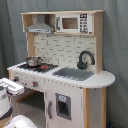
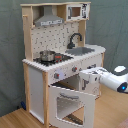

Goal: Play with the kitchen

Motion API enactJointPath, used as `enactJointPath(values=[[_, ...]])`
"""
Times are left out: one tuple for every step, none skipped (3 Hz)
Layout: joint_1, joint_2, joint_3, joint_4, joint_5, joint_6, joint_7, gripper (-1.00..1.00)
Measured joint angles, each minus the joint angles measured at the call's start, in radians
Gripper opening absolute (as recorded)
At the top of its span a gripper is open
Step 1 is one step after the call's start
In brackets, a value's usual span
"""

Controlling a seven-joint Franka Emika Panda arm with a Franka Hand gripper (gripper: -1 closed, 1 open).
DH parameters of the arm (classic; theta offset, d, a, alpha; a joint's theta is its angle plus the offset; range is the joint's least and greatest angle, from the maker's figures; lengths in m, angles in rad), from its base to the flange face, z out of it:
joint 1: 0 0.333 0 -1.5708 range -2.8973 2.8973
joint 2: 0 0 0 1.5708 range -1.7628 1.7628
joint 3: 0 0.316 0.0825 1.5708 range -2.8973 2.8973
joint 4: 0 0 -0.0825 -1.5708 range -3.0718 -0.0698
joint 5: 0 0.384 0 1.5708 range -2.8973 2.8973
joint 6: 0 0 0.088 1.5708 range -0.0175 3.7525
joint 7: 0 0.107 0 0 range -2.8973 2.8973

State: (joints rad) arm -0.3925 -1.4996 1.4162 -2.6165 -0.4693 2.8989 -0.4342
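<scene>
Toy kitchen with robot arm at its front; claw state could not be told

First exterior view: tall white and light-wood toy play kitchen (image 1: 65, 75) stood before a grey-green curtain (image 1: 117, 45), carrying a grey range hood (image 1: 41, 26), small white microwave (image 1: 75, 23), black curved faucet (image 1: 85, 59), grey sink (image 1: 74, 74) and a metal pot (image 1: 33, 61) on the stovetop; the white robot gripper (image 1: 10, 86) showed at the first exterior view's left edge, near the knob panel. Second exterior view: the kitchen (image 2: 60, 60) stood on a wooden floor (image 2: 112, 107) with its white oven door (image 2: 72, 104) swung open and tilted down; the gripper (image 2: 84, 76) sat just above that door, close to the cabinet front
</scene>
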Motion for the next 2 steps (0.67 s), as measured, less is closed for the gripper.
enactJointPath(values=[[-0.076,0.000,0.000,0.000,0.000,0.093,0.003,1.00],[-0.142,0.000,0.006,0.003,0.000,0.187,0.001,1.00]])
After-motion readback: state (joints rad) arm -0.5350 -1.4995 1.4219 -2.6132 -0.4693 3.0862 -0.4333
